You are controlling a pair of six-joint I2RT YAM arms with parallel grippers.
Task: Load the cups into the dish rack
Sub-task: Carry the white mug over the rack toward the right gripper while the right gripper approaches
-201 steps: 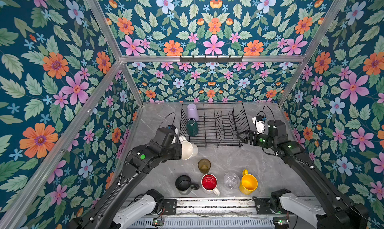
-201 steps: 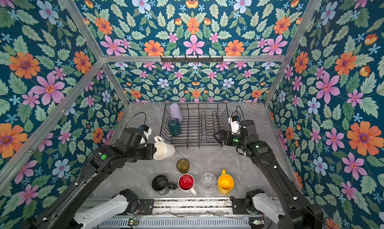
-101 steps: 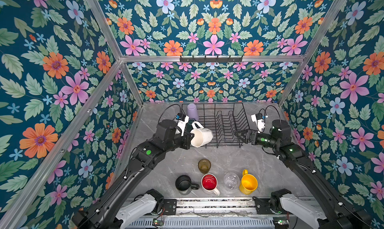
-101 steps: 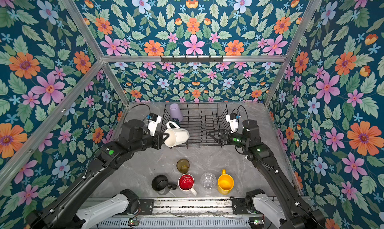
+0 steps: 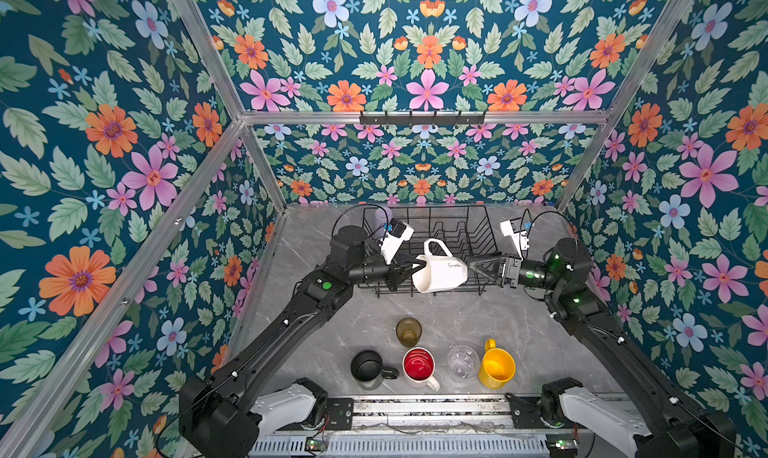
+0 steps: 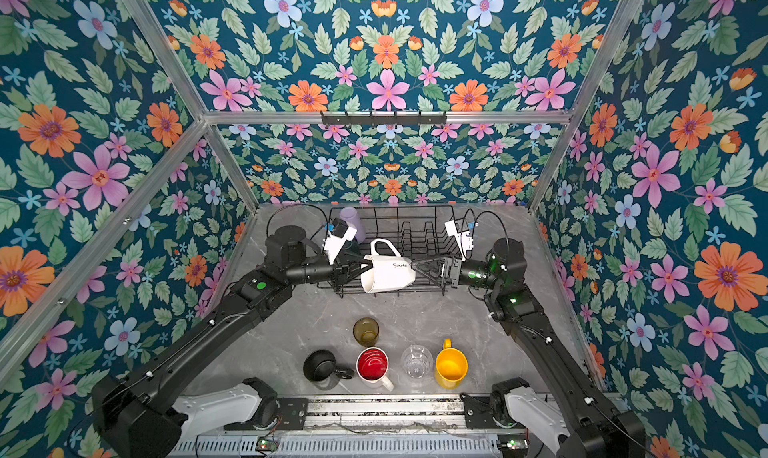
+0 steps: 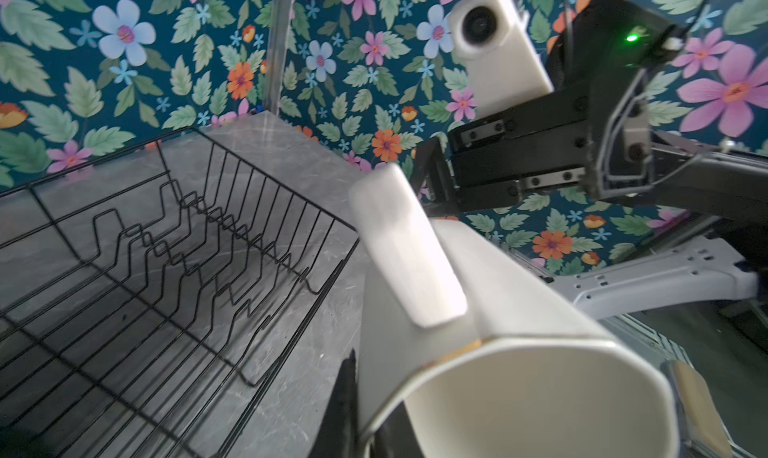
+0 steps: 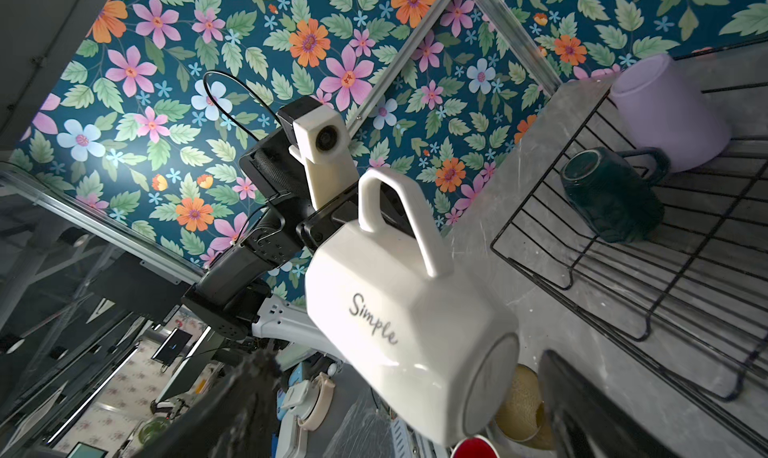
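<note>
**Q:** Legend for the fig., pls. (a) left end effector (image 5: 409, 270)?

**A:** (a) Jaws clamped on the mouth rim of the cream-white mug (image 5: 440, 271). Mug is held clear of the tabletop (image 5: 332, 331), on its side, handle up. Mouth faces the left arm, base faces the right arm. Script "Simple" on its wall.

**Q:** (b) right end effector (image 5: 473, 268)?

**A:** (b) Jaws spread wide, gripping nothing. Right wrist view: one finger either side of the mug's base. Contact w/ the base: cannot tell.

**Q:** (c) Mug pos. vs. dish rack (image 5: 478, 227)?

**A:** (c) In both top views it overlaps the rack's near rail, approx. mid-width. Whether it is over the basket or just short of it: cannot tell.

**Q:** (d) Inside the rack?

**A:** (d) Lilac tumbler (image 8: 673, 111) and teal mug (image 8: 611, 194), both upside down, side by side at the rack's left end. Tumbler is in the far corner.

**Q:** (e) On the tabletop?

**A:** (e) Amber glass (image 5: 408, 331) stands alone btw. the rack and the near row. Row, left to right: black mug (image 5: 368, 365), red-inside white mug (image 5: 419, 364), clear glass (image 5: 462, 361), yellow mug (image 5: 496, 364). All mouths up.
</note>
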